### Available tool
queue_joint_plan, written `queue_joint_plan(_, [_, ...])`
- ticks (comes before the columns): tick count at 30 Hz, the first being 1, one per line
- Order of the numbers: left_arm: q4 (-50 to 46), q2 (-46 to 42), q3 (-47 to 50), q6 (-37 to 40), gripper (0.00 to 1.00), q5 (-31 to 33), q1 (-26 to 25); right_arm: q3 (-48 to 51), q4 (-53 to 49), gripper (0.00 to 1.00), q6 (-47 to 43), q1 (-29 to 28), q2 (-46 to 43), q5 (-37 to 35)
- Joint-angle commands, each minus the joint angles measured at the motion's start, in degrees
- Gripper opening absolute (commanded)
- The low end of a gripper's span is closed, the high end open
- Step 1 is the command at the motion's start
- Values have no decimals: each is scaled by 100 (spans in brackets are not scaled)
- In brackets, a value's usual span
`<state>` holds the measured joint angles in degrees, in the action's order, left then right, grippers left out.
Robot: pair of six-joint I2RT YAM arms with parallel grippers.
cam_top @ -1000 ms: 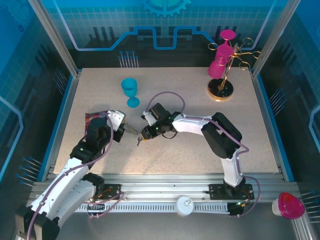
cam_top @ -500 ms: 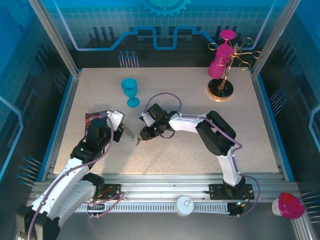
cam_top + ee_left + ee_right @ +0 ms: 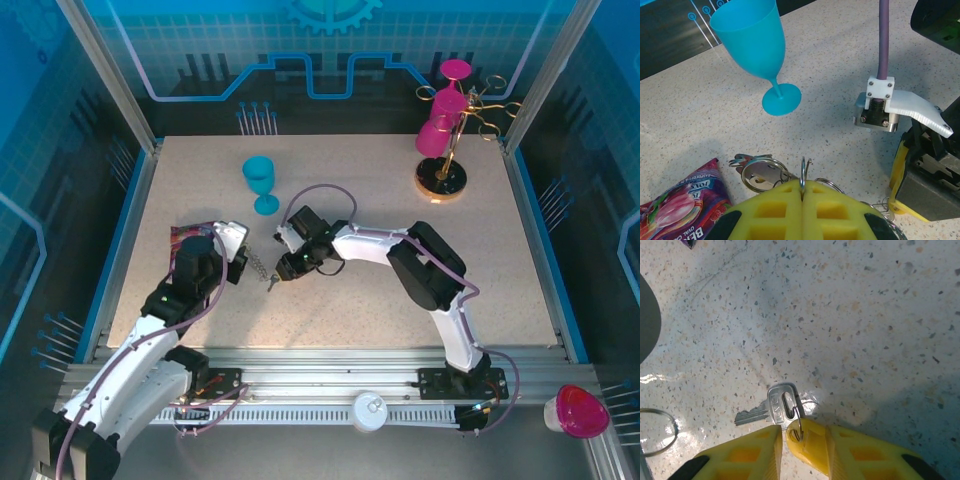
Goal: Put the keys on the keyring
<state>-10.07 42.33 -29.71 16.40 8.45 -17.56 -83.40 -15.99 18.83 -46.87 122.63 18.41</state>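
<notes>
- The left end effector (image 3: 803, 196) is pressed together on the thin metal ring of the keyring (image 3: 802, 169), at the lower centre of the left wrist view.
- The right end effector (image 3: 804, 439) stands narrowly apart around the yellow tag on the key's ring. Whether it pinches firmly cannot be told.
- The key lies flat on the worktop (image 3: 865, 315), with its blade pointing frame-left, away from the right fingers.
- In the top view the key sits between both end effectors, and the right arm is nearer.

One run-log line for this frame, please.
left gripper: shut on keyring | right gripper: jaws around yellow tag, grip unclear | key: on table, ringed to tag
</notes>
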Motion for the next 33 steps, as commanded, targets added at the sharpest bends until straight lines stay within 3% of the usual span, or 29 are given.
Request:
queue_joint_plan(1, [225,-38,53,-67,0,148,77,-270,-573,30,-307,-157,190,-484])
queue_joint_plan(6, [227,-66,62,-44,0,175,84,-72,-950,31,-449,-193,145,-962])
queue_joint_plan(17, [263,-27,70,-63,0,99,86,982,-1420,32,-699,2,-925,-1446])
queue_joint_plan(23, [259,48,44,-81,0,-67,86,693,-1463,36,-850,3,-1217,-1093])
queue_joint_plan(33, [231,127,27,-61,0,-338,86,221,-1754,38,-1147,-2,-773,-952])
